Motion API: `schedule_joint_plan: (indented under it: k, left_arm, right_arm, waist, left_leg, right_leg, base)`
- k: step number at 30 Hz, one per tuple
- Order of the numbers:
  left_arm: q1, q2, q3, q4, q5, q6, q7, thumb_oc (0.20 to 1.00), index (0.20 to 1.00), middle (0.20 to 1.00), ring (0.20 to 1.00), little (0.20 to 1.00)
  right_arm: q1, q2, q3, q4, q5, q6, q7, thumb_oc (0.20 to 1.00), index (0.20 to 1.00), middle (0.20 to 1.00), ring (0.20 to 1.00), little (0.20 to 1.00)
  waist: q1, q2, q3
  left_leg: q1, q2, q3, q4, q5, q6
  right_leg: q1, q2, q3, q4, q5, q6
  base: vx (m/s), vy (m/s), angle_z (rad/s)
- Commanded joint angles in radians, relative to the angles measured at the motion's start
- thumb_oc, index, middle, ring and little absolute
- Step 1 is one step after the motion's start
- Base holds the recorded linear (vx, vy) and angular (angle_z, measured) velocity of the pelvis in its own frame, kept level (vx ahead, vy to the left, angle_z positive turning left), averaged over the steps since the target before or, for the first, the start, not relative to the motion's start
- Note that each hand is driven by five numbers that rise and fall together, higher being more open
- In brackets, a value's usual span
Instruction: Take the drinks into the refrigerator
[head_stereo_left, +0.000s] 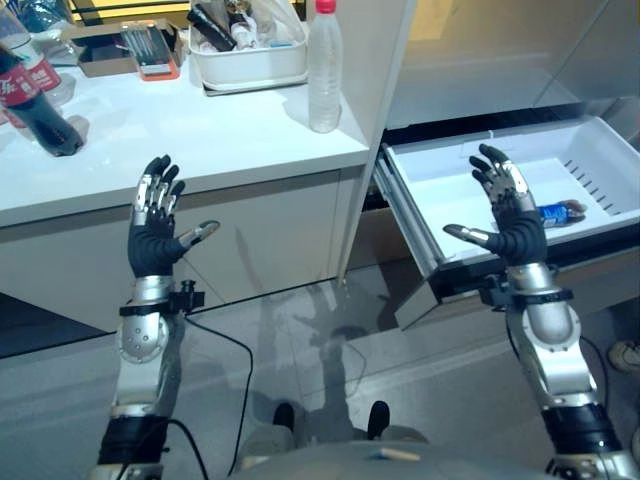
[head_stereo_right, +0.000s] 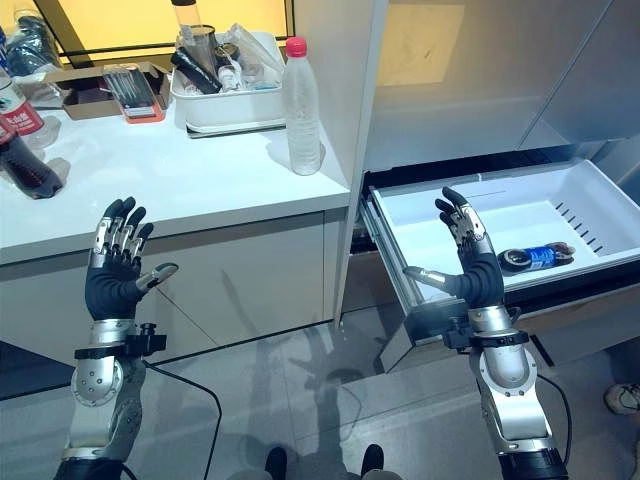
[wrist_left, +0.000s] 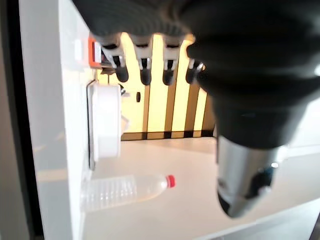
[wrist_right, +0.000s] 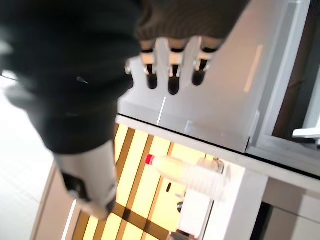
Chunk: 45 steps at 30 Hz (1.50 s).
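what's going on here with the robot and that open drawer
The robot is standing by the open refrigerator drawer. One blue-labelled bottle lies inside. Both the left hand and right hand are raised, open and empty. A clear bottle and a cola bottle stand on the counter.

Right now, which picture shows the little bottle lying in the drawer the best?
The right eye view: the small bottle lies on its side in the open white drawer, whole and clear of the right hand. In the left eye view that hand covers part of it.
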Motion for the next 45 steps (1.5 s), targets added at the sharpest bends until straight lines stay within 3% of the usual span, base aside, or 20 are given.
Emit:
schedule_joint_plan:
  k: [1,10,14,24,45]
  left_arm:
    - [-0.130,0.072,-0.008,0.095,0.032,-0.010,0.048,1.000,1.000,1.000,1.000,1.000]
    - [-0.329,0.178,-0.031,0.240,0.122,0.022,0.184,1.000,1.000,1.000,1.000,1.000]
    - [-0.424,0.243,-0.050,0.270,0.126,0.043,0.191,1.000,1.000,1.000,1.000,1.000]
    - [-0.583,0.271,-0.100,0.390,0.042,0.053,0.184,1.000,1.000,1.000,1.000,1.000]
    - [-0.466,0.250,0.026,0.431,0.050,0.056,0.216,1.000,1.000,1.000,1.000,1.000]
  right_arm:
    - [-0.052,-0.013,-0.062,-0.054,0.050,-0.038,-0.002,1.000,1.000,1.000,1.000,1.000]
    - [-0.079,-0.058,-0.086,-0.063,0.066,-0.025,-0.005,1.000,1.000,1.000,1.000,1.000]
    - [-0.088,-0.088,-0.105,-0.102,0.084,-0.013,0.018,1.000,1.000,1.000,1.000,1.000]
    - [-0.115,-0.105,-0.123,-0.199,0.158,-0.031,0.067,1.000,1.000,1.000,1.000,1.000]
    - [-0.076,-0.082,-0.170,-0.293,0.206,-0.037,0.131,1.000,1.000,1.000,1.000,1.000]
  waist:
    - [-0.022,0.021,-0.032]
    - [-0.071,0.035,-0.009]
    - [-0.096,0.044,0.011]
    - [-0.138,0.052,0.052]
    - [-0.145,0.018,0.088]
  left_leg:
    - [-0.005,-0.035,-0.030,0.035,-0.074,0.057]
    - [-0.018,-0.019,0.033,0.042,-0.082,0.052]
    - [-0.033,-0.019,0.063,0.071,-0.096,0.052]
    - [-0.061,-0.011,0.111,0.122,-0.118,0.044]
    - [-0.095,0.004,0.146,0.168,-0.144,0.043]
  right_leg:
    - [-0.017,0.012,-0.016,0.151,-0.140,-0.009]
    - [-0.086,0.032,0.058,0.185,-0.136,-0.006]
    - [-0.113,0.041,0.093,0.199,-0.137,-0.003]
    - [-0.161,0.058,0.147,0.222,-0.135,-0.005]
    - [-0.207,0.084,0.192,0.236,-0.130,-0.011]
  base:
    - [0.02,0.003,-0.11]
    - [0.01,0.011,-0.25]
    - [0.02,0.019,-0.29]
    - [0.01,0.003,-0.20]
    - [0.00,-0.008,-0.09]
